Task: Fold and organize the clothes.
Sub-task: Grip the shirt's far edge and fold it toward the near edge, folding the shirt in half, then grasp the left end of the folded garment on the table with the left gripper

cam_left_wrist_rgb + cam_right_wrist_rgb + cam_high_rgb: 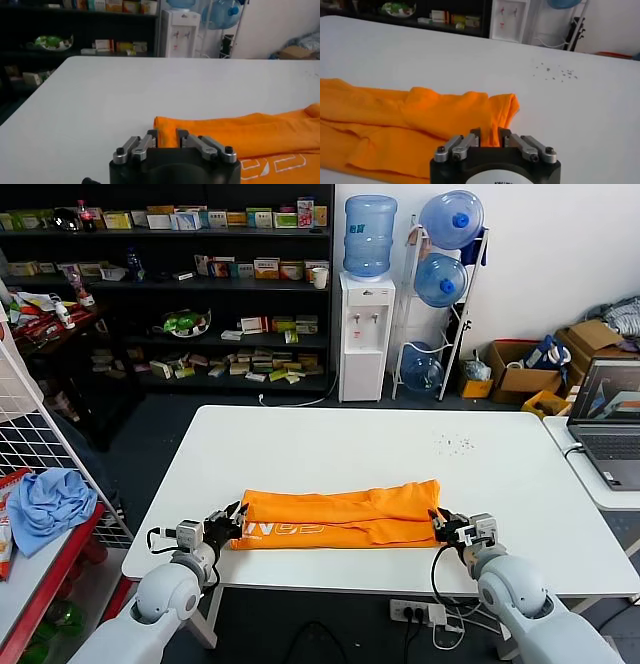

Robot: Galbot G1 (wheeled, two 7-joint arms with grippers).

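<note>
The orange T-shirt (340,516) lies folded into a long band near the front edge of the white tabletop (340,446), with white lettering showing at its left end. The left hand (226,524) is at the left end of the band, and its fingers (150,140) stand a little apart, with the orange edge just in front of them; I cannot tell if they touch it. The right hand (442,527) is at the right end, its fingers (506,138) also slightly spread, with a fold of orange fabric between them. A light blue cloth (48,504) lies on a red shelf to the left, well apart.
</note>
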